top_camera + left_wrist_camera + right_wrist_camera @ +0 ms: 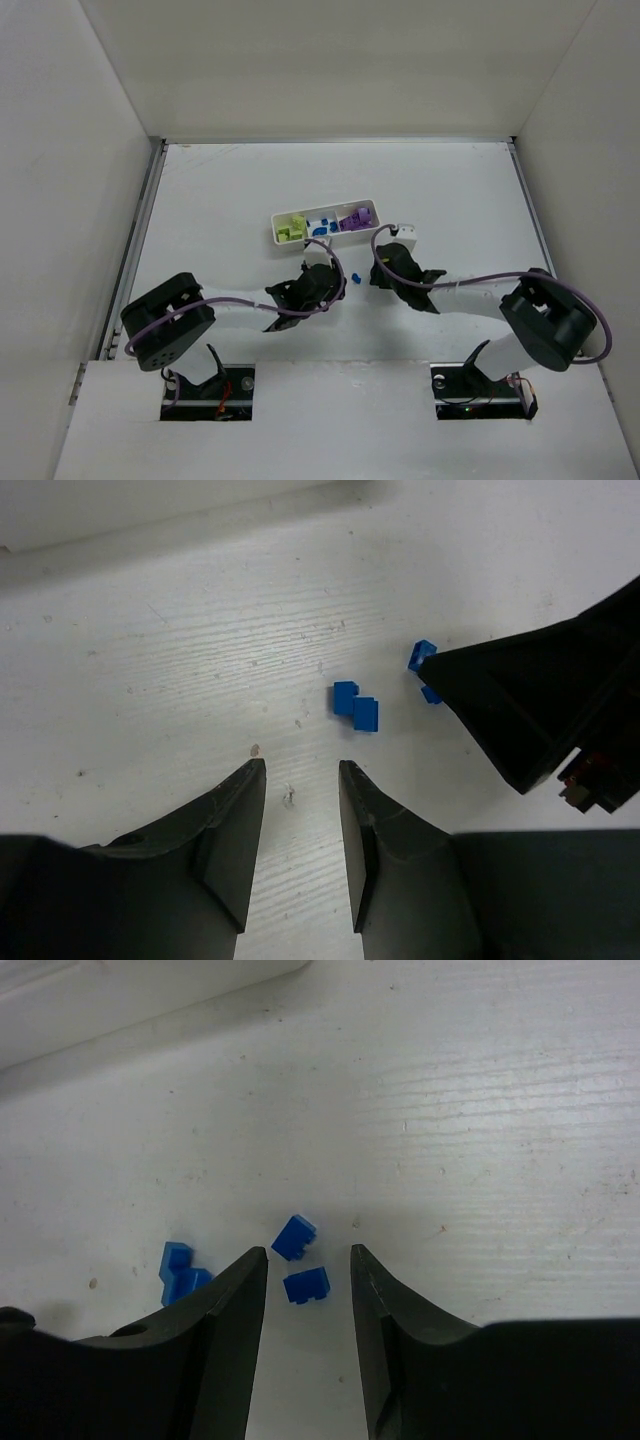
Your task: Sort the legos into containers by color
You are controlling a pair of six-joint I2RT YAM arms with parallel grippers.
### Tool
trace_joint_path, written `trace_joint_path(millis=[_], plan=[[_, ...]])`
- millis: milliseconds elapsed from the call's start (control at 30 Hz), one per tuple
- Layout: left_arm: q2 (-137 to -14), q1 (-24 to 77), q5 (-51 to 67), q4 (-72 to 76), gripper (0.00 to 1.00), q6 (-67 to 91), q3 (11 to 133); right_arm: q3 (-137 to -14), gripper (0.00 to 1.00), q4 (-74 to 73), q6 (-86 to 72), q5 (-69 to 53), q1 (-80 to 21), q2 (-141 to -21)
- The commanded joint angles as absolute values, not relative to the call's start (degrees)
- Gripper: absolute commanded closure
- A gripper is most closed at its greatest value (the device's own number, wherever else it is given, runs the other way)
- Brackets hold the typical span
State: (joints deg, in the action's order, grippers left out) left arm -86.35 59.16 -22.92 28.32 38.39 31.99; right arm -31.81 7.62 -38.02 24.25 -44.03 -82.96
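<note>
Your right gripper (pixel 305 1258) stands with its jaws apart and clamped on nothing. One blue brick (pixel 306 1285) lies on the table (pixel 480 1110) in the gap between the two fingers, clear of both. A second blue brick (pixel 294 1237) sits just beyond it, level with the fingertips (turned at an angle to the first). On the left of that wrist view, a pair of blue bricks (pixel 180 1270) lies touching one another, partly hidden behind the finger on that side. Your left gripper (pixel 300 770) is parted too, with only bare table between its fingers. The same pair sits just ahead of its fingertips, slightly to the right. One dark finger of the right gripper reaches in from the right edge of that view and covers part of the two bricks lying there. From above, you can see the two grippers facing each other close together near the middle of the table, with the loose blue bricks between them. Just beyond them the white tray (pixel 276 230) lies crosswise. It holds yellow-green bricks (pixel 292 228) in its left compartment, sorted blue bricks (pixel 320 228) in the middle one and purple bricks (pixel 352 220) in the right one.
</note>
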Motion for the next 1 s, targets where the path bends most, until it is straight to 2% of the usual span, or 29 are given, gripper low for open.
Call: trace_joint_path(millis=[0, 300, 533, 767, 967], plan=[[-83.5, 59.46, -24.08, 32.34, 0.67, 38.14, 31.03, -35.15, 0.55, 7.03, -38.32, 27.24, -44.6, -84.46], [-79.19, 57.26, -23.73, 33.4, 0.66, 38.15, 27.34, -39.46, 0.64, 1.5, -39.2, 34.79, -47.94, -90.35], [-78.14, 57.0, -23.12, 33.93, 0.64, 38.14, 26.54, -43.06, 0.78, -3.51, -40.6, 38.85, -50.4, -93.52], [-75.42, 56.38, -23.38, 34.45, 0.64, 38.76, 24.88, -44.82, 0.8, -3.43, -39.73, 38.76, -50.58, -87.9], [-68.75, 50.24, -23.65, 35.25, 0.65, 41.56, 20.05, -50.26, 0.81, -0.98, -38.15, 31.12, -50.58, -83.49]])
